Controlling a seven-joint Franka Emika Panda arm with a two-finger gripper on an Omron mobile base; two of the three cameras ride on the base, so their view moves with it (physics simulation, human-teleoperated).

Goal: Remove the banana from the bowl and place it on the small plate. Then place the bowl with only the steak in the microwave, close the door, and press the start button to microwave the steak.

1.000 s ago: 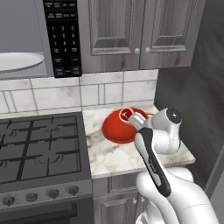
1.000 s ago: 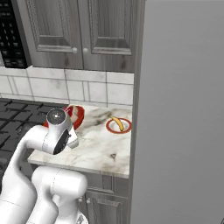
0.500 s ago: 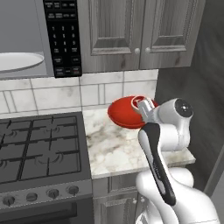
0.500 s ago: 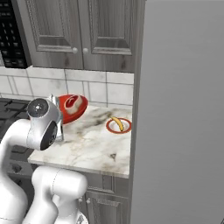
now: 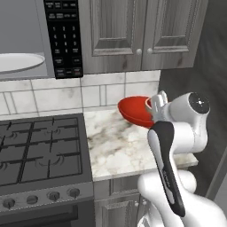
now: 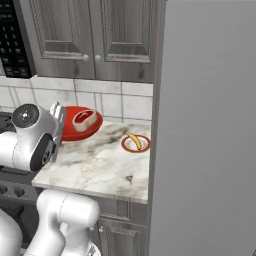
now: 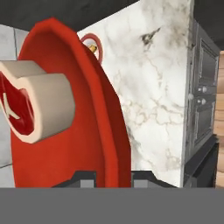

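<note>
The bowl (image 6: 80,123), left of centre in the right base view, is lifted off the bench (image 6: 100,165) and tilted, steak (image 6: 83,119) inside. The hand (image 7: 113,177) pinches its rim. The banana (image 6: 133,141) lies diagonally on the small plate (image 6: 136,149), centre frame.

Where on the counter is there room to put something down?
The marble counter is bare across its front and middle, from the stove edge to the grey wall. The back is crowded: the small plate with the banana, and the red bowl held there.
</note>
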